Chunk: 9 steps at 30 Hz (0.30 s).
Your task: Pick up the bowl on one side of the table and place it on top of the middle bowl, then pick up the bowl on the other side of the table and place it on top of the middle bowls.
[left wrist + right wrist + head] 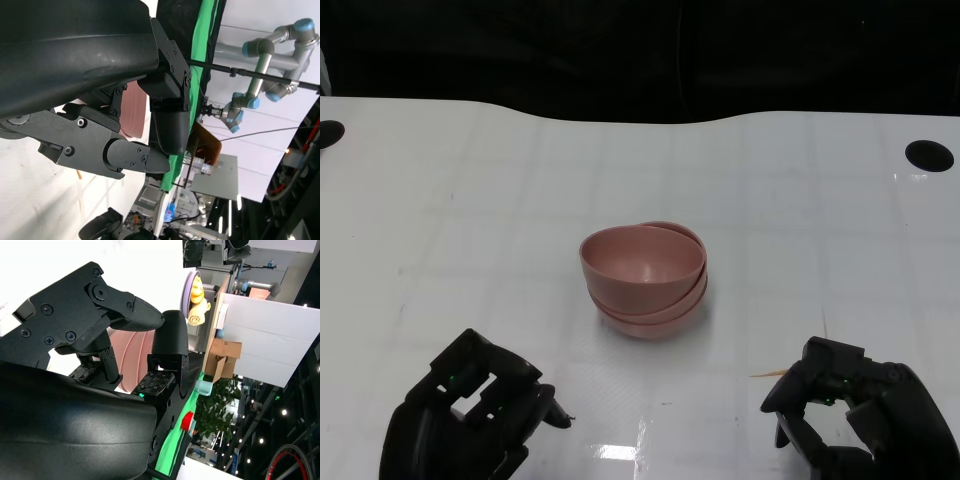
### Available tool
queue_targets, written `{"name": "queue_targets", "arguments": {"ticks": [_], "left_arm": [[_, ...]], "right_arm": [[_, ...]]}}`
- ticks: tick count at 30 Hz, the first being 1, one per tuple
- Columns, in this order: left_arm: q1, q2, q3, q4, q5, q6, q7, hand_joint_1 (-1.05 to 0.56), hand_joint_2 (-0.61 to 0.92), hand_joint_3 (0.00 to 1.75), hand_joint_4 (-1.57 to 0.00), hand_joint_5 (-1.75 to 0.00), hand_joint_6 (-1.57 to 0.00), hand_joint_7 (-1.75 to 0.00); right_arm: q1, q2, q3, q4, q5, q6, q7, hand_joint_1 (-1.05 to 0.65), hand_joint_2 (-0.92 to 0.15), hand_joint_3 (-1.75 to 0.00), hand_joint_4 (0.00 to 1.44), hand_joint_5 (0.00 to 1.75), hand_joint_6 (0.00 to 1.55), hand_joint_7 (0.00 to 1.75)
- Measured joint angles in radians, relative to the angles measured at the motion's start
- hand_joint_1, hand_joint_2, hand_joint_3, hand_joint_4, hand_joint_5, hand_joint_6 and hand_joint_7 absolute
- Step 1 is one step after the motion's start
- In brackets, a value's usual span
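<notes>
Three pink bowls [645, 277] sit nested in a stack at the middle of the white table [800, 200]; the top bowl lies tilted toward the left. My left hand [470, 415] rests near the front left edge, fingers closed and holding nothing. My right hand [855, 410] is at the front right, also holding nothing with fingers closed. Both hands are well clear of the stack. A sliver of the pink stack [134, 107] shows past the fingers in the left wrist view, and the pink bowls [137, 355] show behind the fingers in the right wrist view.
Two black round holes mark the table's far corners, one hole [929, 155] at right and another hole [328, 133] at left. A small tan sliver [770, 373] lies beside my right hand. The far edge meets a dark backdrop.
</notes>
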Motion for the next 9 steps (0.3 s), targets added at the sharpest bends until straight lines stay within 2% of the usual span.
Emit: {"name": "queue_targets", "arguments": {"ticks": [9], "left_arm": [[-0.007,-0.006,0.003,0.0,0.025,0.0,-0.007,-0.37,0.92,0.12,-0.69,-1.67,-0.65,-1.35]], "right_arm": [[0.0,0.0,-0.008,-0.002,-0.001,0.005,-0.002,-0.22,-0.59,-0.92,0.79,1.5,0.81,1.16]]}}
